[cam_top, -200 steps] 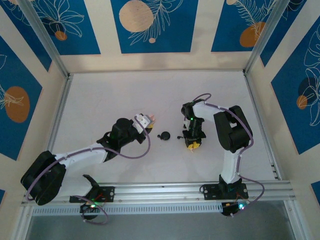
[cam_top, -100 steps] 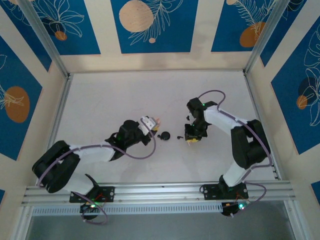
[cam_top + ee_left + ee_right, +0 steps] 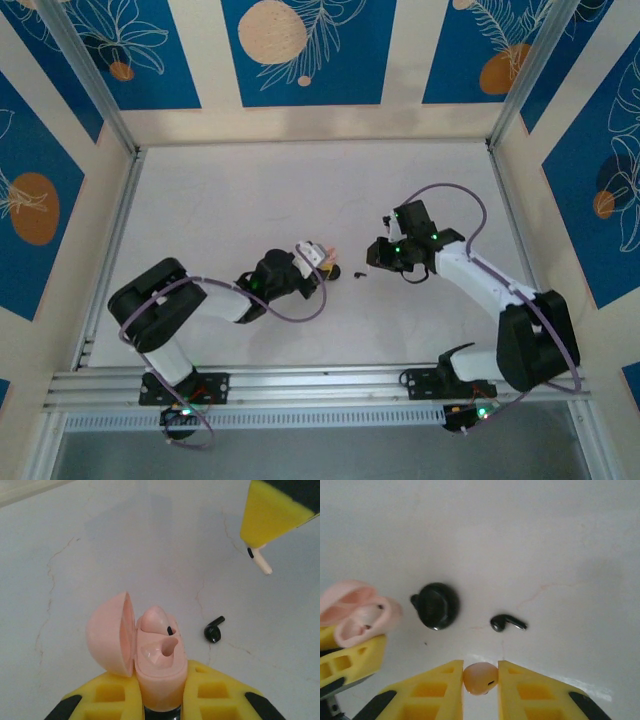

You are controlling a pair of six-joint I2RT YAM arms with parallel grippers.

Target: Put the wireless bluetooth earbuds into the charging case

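Observation:
My left gripper (image 3: 159,692) is shut on a pale pink charging case (image 3: 157,665) whose lid (image 3: 110,632) hangs open to the left. One pink earbud (image 3: 154,620) sits in the far slot; the near slot is empty. My right gripper (image 3: 480,674) is shut on another pink earbud (image 3: 480,678), held a little above the table. That earbud's stem (image 3: 263,564) sticks out under the right gripper's yellow fingertip (image 3: 267,515) at the upper right of the left wrist view. From above, the left gripper (image 3: 318,255) and right gripper (image 3: 375,256) face each other.
A black earbud (image 3: 506,623) lies on the white table between the grippers, also the black earbud (image 3: 214,630) just right of the pink case. A black round case (image 3: 437,605) rests beside it, near the pink case (image 3: 357,610). Metal rails (image 3: 320,380) border the table.
The left arm has carried the open pink case right, up to the black case. The right arm has swung out and turned its gripper leftward, still holding the pink earbud.

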